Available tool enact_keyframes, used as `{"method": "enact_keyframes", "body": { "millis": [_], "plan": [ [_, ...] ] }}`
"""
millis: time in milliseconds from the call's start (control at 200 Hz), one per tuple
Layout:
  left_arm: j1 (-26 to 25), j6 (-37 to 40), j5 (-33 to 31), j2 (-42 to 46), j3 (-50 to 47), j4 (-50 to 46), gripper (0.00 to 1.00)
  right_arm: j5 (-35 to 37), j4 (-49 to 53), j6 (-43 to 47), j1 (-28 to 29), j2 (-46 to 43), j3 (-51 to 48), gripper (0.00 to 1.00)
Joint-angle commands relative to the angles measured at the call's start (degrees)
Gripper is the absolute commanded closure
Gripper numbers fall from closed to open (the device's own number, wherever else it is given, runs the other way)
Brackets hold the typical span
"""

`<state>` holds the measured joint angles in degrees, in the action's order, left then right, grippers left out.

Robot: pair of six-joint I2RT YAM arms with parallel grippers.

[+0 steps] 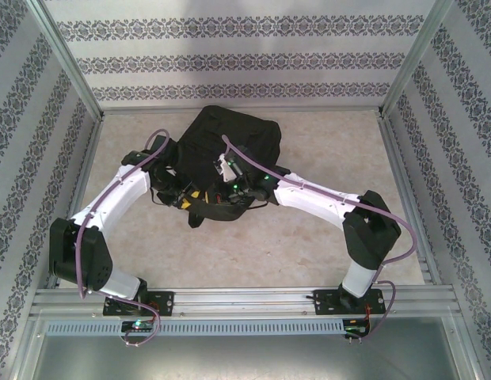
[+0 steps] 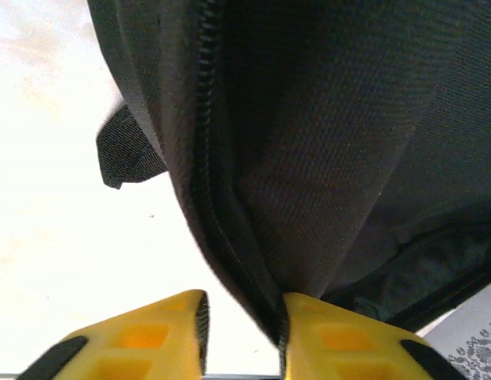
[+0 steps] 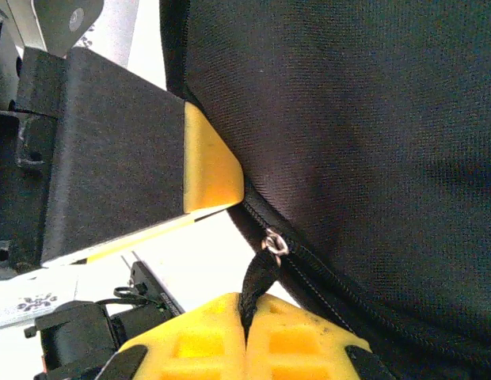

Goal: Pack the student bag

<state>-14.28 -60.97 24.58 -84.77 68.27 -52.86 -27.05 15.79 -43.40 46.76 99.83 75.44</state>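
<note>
I've the right gripper point(image 3: 245, 305) clamped on the large black fabric backpack's point(image 1: 230, 138) short black zipper tab point(image 3: 257, 277) to slide it; the left gripper point(image 2: 244, 305), jaws narrow, braces the seam point(image 2: 204, 119), though I can't tell if it's gripping.

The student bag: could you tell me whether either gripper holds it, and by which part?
The right gripper is shut on the student bag's zipper pull. The zippered edge lies between the left gripper's fingers; whether they clamp it cannot be told.
</note>
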Motion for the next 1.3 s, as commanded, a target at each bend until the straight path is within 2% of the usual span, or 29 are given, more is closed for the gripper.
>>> {"method": "enact_keyframes", "body": {
  "millis": [0,220,325,710,969,1134,1299],
  "plan": [
    [-0.7,-0.2,-2.7,0.1,-1.4,0.3,0.77,0.4,-2.0,0.4,0.2,-3.2,-0.6,1.0],
    [-0.7,0.5,-4.4,0.6,-2.8,0.9,0.93,1.2,-0.2,1.8,0.2,-4.8,-2.2,1.0],
    [-0.6,1.2,-4.8,0.6,-2.7,0.8,0.97,2.1,0.8,2.6,0.2,-6.3,-3.5,1.0],
    [-0.6,2.9,-6.6,1.0,-2.2,-0.4,1.0,4.0,3.8,5.0,-2.4,-11.4,-8.3,1.0],
    [-0.6,4.1,-7.9,1.6,-0.9,-1.8,1.0,5.1,8.9,9.2,-5.9,-12.9,-7.4,1.0],
    [-0.5,6.0,-8.3,1.8,0.2,-2.6,1.0,3.7,9.8,10.3,-6.0,-12.8,-6.1,1.0],
    [0.1,12.3,-14.4,0.9,7.5,-9.6,1.0,2.5,11.3,12.1,-4.0,-11.9,-2.2,1.0]
  ]
}}
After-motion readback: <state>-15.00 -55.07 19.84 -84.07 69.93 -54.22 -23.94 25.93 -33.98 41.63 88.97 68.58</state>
